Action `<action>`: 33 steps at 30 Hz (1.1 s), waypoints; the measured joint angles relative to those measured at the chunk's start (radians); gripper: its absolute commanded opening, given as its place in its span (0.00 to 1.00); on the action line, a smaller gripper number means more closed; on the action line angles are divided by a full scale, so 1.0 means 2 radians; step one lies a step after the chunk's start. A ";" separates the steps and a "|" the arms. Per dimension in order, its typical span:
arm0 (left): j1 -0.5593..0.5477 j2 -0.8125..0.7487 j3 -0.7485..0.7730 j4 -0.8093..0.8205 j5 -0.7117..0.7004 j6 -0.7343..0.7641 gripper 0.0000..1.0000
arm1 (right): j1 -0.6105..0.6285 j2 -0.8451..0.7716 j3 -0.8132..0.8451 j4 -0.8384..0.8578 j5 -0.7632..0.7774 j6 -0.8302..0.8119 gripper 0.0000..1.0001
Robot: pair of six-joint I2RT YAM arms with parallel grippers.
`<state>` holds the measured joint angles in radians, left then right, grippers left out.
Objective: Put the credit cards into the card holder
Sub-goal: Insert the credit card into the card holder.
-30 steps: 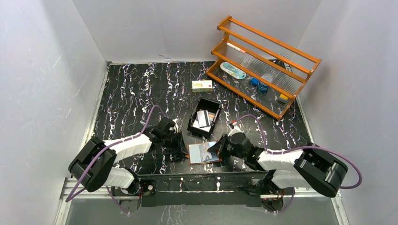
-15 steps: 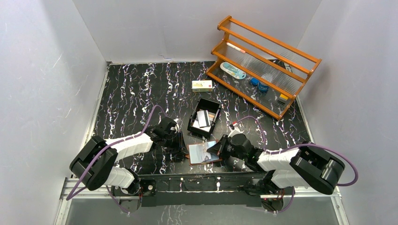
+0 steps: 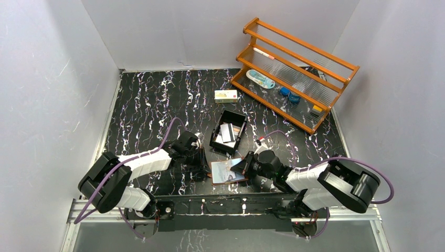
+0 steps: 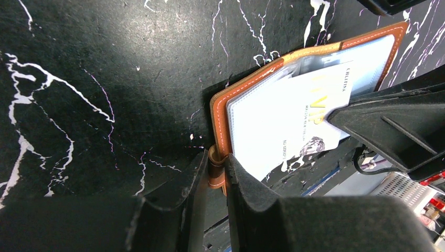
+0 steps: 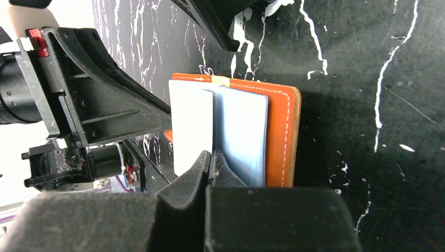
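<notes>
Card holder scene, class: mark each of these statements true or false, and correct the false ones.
1. The card holder lies open on the table. True.
2. The left gripper is shut on the holder's snap tab. True.
3. The right gripper is open and holds nothing. False: it is shut on a white card at the holder.
4. The black tray has nothing in it. False: cards lie inside it.
5. The white-and-yellow carton lies on the table, outside the tray. True.
</notes>
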<state>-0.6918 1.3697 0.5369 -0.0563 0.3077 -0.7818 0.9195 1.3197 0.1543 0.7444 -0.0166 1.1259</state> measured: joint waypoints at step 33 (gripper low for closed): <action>-0.022 0.008 0.009 -0.001 -0.008 -0.002 0.18 | 0.040 -0.039 0.080 -0.193 0.054 -0.040 0.45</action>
<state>-0.7357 1.3865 0.5549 -0.0578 0.2920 -0.7864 0.9989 1.2423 0.3149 0.3580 0.0921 1.0462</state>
